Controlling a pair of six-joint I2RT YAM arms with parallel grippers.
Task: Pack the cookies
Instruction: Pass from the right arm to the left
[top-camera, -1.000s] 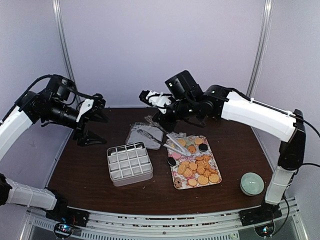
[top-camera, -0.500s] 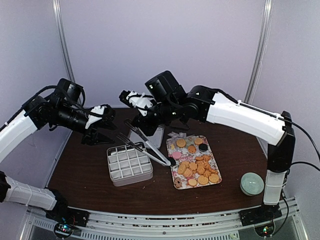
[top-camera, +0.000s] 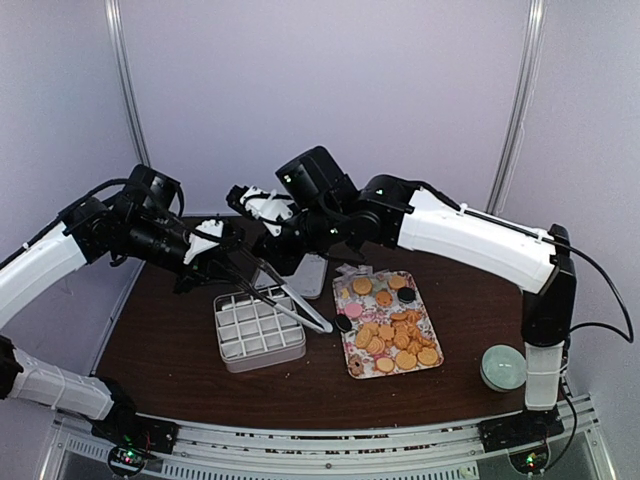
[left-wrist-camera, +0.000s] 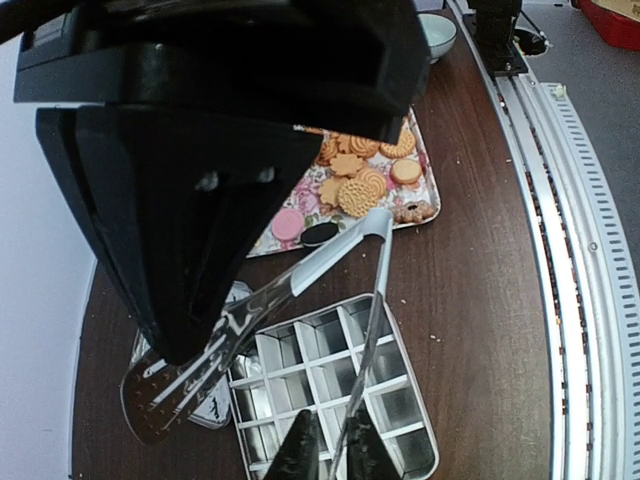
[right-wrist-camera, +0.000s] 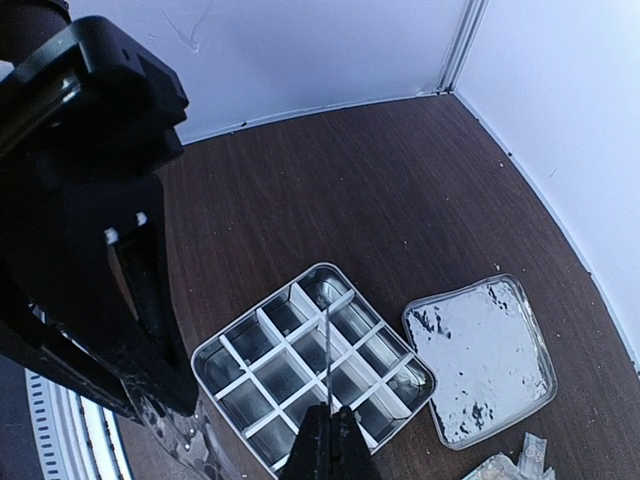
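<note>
Mostly golden round cookies (top-camera: 395, 335) fill floral rectangular tray (top-camera: 431, 325). Right gripper (right-wrist-camera: 327, 435) clamps metal tongs (left-wrist-camera: 330, 255); left gripper (left-wrist-camera: 333, 450) narrow, hold unclear.

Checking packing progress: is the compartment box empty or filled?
Empty. All visible cells of the compartment box show bare bottoms; the cookies lie on the floral tray.

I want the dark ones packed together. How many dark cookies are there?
2 dark cookies: one near the tray's far edge, the other at its left edge beside a pink one. More may be hidden.
</note>
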